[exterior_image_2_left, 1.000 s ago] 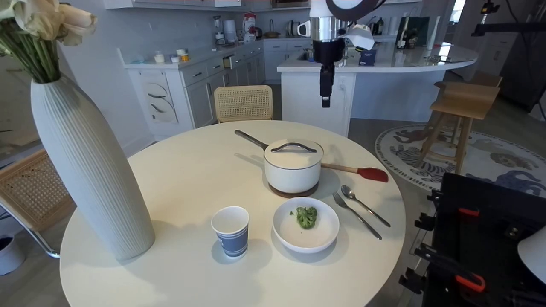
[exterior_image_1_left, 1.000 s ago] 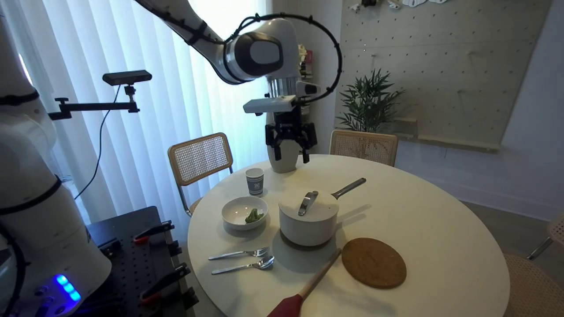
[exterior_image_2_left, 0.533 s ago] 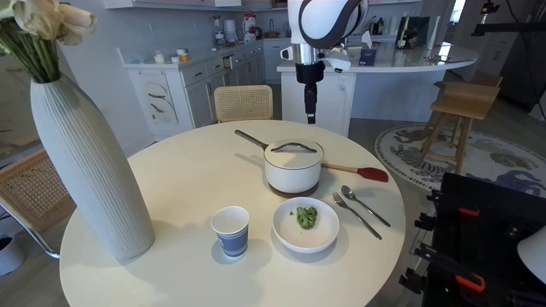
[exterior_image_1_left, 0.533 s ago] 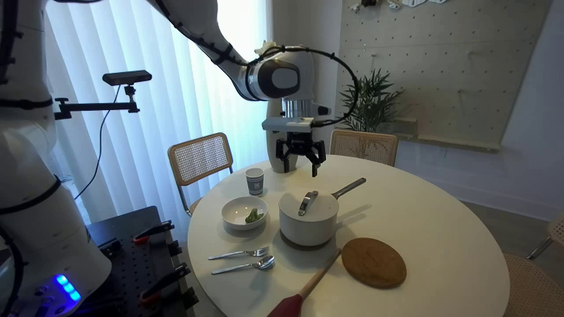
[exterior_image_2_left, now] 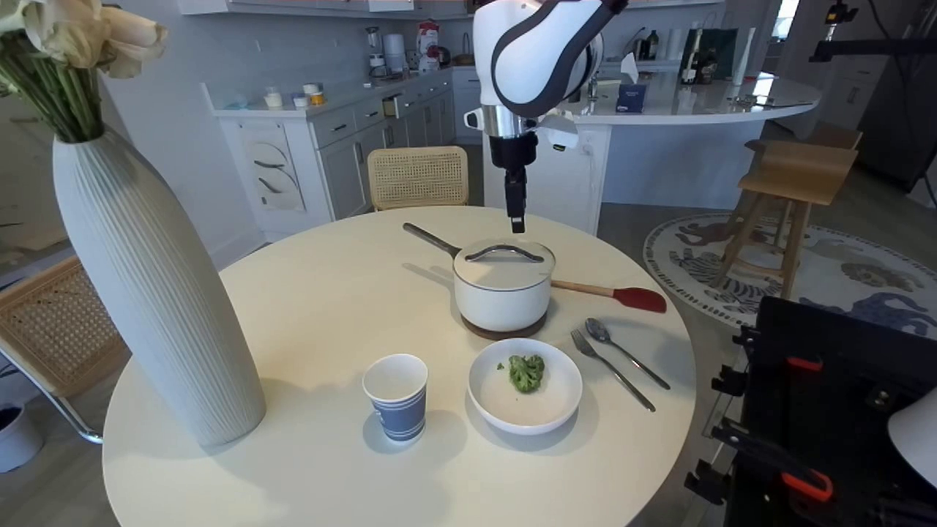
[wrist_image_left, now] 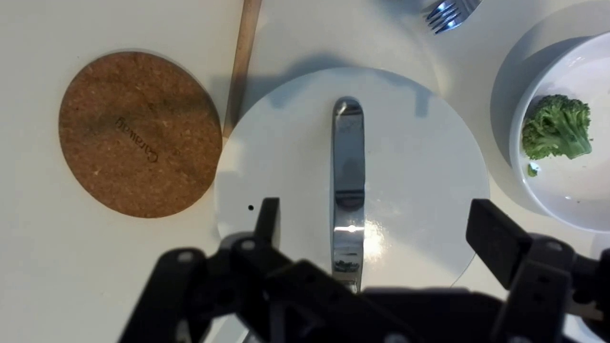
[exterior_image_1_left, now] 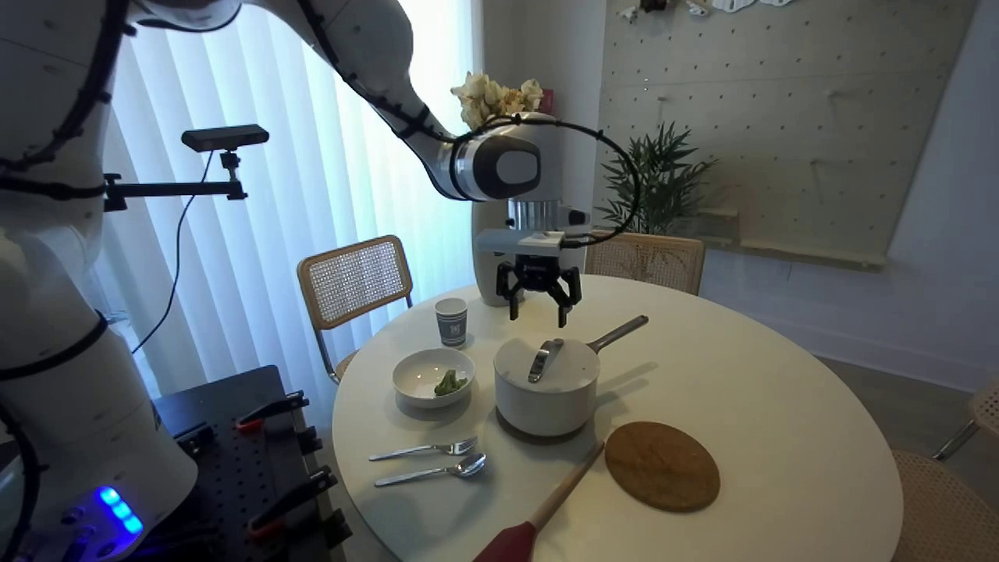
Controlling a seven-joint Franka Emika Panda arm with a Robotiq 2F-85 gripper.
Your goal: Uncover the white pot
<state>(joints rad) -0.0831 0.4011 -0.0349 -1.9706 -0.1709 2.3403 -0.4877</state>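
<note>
In an exterior view, at the near left of the frame, the vase (exterior_image_2_left: 161,293) stands on the surface (exterior_image_2_left: 315,315) with pale flowers (exterior_image_2_left: 69,33) in it. The cup (exterior_image_2_left: 399,406) is upright at lower centre, its white inside in sight, and to the right the bowl (exterior_image_2_left: 505,408) holds broccoli (exterior_image_2_left: 527,373). Fork (exterior_image_2_left: 618,375) and spoon (exterior_image_2_left: 629,358) lie side by side, right of the bowl. Beyond these, in mid-frame, the pot (exterior_image_2_left: 501,307) sits upright on a brown disc (exterior_image_2_left: 505,333), its lid (exterior_image_2_left: 505,273) on and its inside hidden. It lies below the gripper (exterior_image_1_left: 538,321) in both exterior views, with a gap between gripper and lid. The gripper's fingers (wrist_image_left: 268,219) are spread wide apart; in the wrist view they show on either side of the lid's grip (wrist_image_left: 348,166), which runs up and down the frame. The pot's long axis follows its handle (exterior_image_2_left: 432,240), which points to the upper left in an exterior view. Past the pot the spatula (exterior_image_2_left: 609,291) reaches out to the right, and farther back come a chair (exterior_image_2_left: 417,179) and the counter (exterior_image_2_left: 692,107).
</note>
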